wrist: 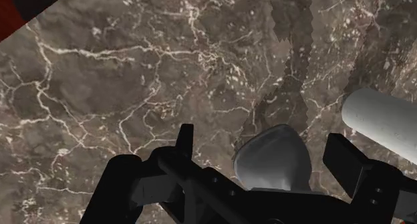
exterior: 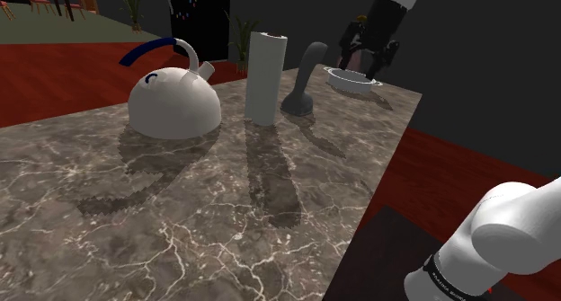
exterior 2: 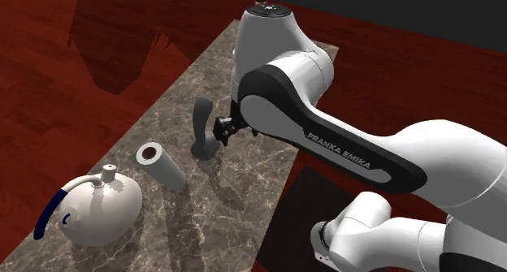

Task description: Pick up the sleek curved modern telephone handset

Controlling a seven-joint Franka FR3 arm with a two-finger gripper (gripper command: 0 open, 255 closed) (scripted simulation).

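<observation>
The telephone handset (exterior: 306, 79) is a grey curved piece standing upright on its wider foot on the marble counter (exterior: 180, 209), just to the shoulder view's right of a white cylinder. My black gripper (exterior: 367, 58) hangs close beside its upper end. In the wrist view the handset's rounded grey foot (wrist: 274, 159) lies between the two fingers (wrist: 186, 141), which stand apart without touching it. In the second exterior view the gripper (exterior 2: 221, 136) sits right next to the handset (exterior 2: 201, 126).
A white kettle (exterior: 173, 101) with a blue handle stands at the shoulder view's left, a tall white cylinder (exterior: 267, 77) beside the handset, and a shallow white dish (exterior: 351, 80) at the counter's far end. The counter's edge (exterior: 387, 164) drops to a red floor.
</observation>
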